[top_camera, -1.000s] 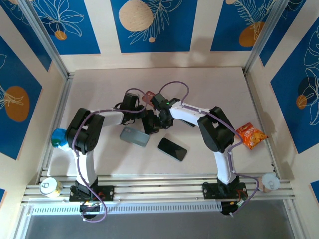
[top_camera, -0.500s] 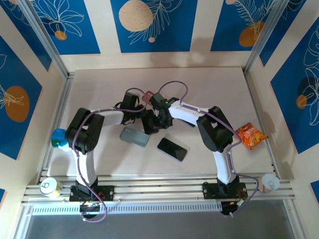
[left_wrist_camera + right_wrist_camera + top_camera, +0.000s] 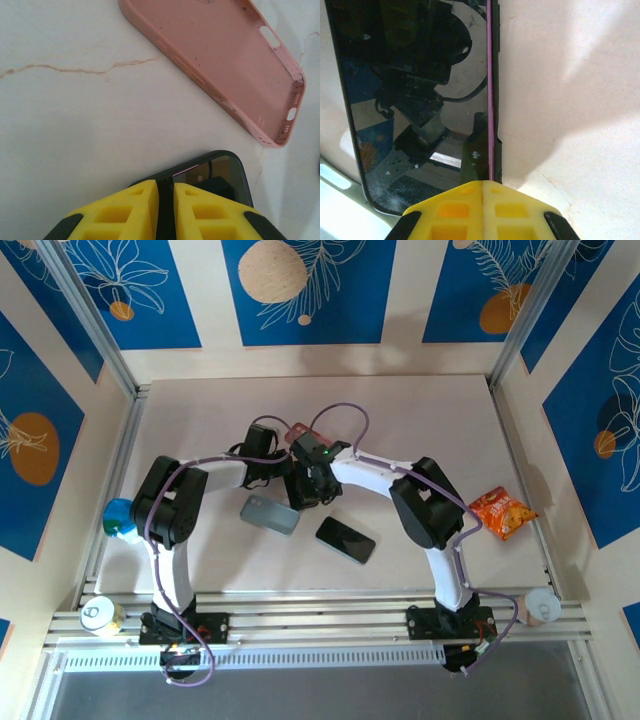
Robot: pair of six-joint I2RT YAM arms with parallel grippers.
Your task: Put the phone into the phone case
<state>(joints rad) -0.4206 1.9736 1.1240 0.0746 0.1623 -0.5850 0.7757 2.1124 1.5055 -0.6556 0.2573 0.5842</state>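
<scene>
A phone (image 3: pixel 415 100) with black glass and a purple side edge lies in a dark phone case, whose rim (image 3: pixel 496 160) shows along its side. My left gripper (image 3: pixel 166 186) is shut on the end of that dark rim (image 3: pixel 210 156), with the phone's glass (image 3: pixel 220 175) just beyond the yellow fingers. My right gripper (image 3: pixel 483 184) is shut, fingers together, its tips against the phone's purple edge. In the top view both grippers meet at mid-table, left gripper (image 3: pixel 283 473) and right gripper (image 3: pixel 310 483), and cover most of the phone.
An empty pink case (image 3: pixel 225 55) lies open side up just beyond the left gripper, also behind the arms (image 3: pixel 299 429). A grey-blue case (image 3: pixel 270 514) and a black phone (image 3: pixel 345 539) lie nearer. A snack bag (image 3: pixel 503 513), blue object (image 3: pixel 118 517), can (image 3: pixel 100 615) and cup (image 3: pixel 541 606) sit at the edges.
The right arm's wrist has shifted a little to the left, toward the left gripper. The left arm has barely moved and keeps its grip.
</scene>
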